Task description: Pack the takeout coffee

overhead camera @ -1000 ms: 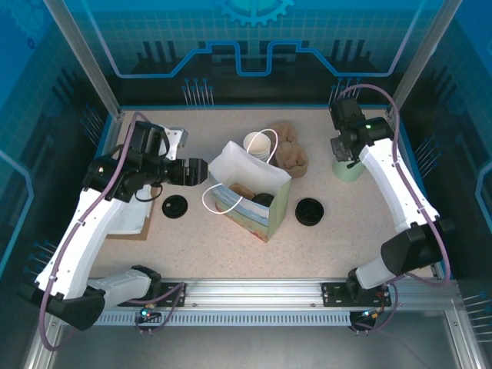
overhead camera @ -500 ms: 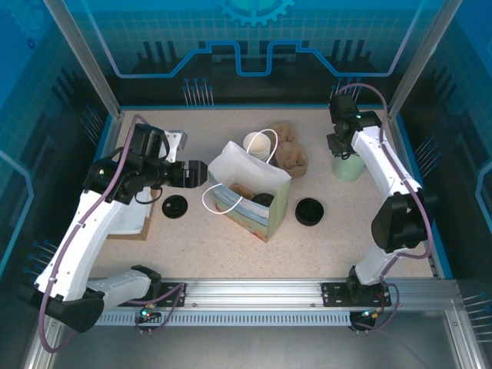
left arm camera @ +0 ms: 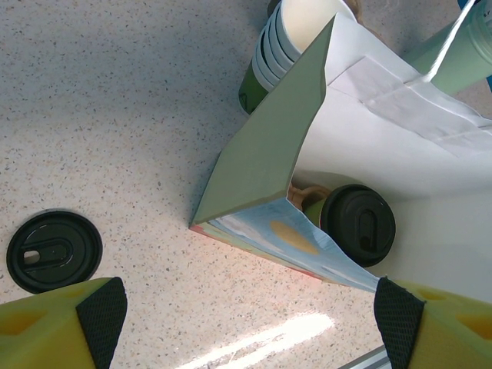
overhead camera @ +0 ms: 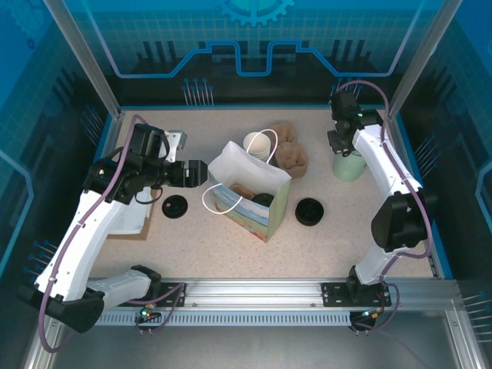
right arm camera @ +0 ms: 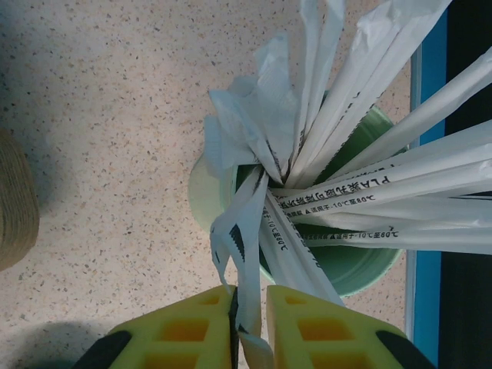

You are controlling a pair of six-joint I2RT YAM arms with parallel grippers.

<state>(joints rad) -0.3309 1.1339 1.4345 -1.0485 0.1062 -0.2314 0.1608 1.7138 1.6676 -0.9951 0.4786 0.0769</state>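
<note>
At the left of the speckled table (overhead camera: 192,238), the left claw (overhead camera: 200,173) (left arm camera: 250,311) hangs with its fingers spread wide, just beside the left edge of an open paper bag (overhead camera: 238,165) (left arm camera: 261,146) and gripping nothing. A loose black lid (overhead camera: 175,206) (left arm camera: 54,251) lies flat on the table below it, near the bag's lower left corner. The bag stands in the middle of the table with its mouth open, and the takeout coffee (overhead camera: 264,200) (left arm camera: 357,224), a green cup capped with a black lid, sits upright inside it against the white inner wall. Behind the bag, a stack of nested cups (overhead camera: 257,142) (left arm camera: 296,31) stands close against its far side, with brown cardboard pieces (overhead camera: 292,157) next to them. A second black lid (overhead camera: 309,211) rests on the table to the right of the bag. Farther right, near the table's edge, a pale green cup (overhead camera: 347,167) (right arm camera: 361,269) bristles with white paper-wrapped straws (right arm camera: 369,200). The right claw (overhead camera: 344,152) (right arm camera: 247,307) hovers over that cup, its yellow fingers pressed almost together with one thin white wrapper (right arm camera: 242,254) from the bunch hanging between them.
</note>
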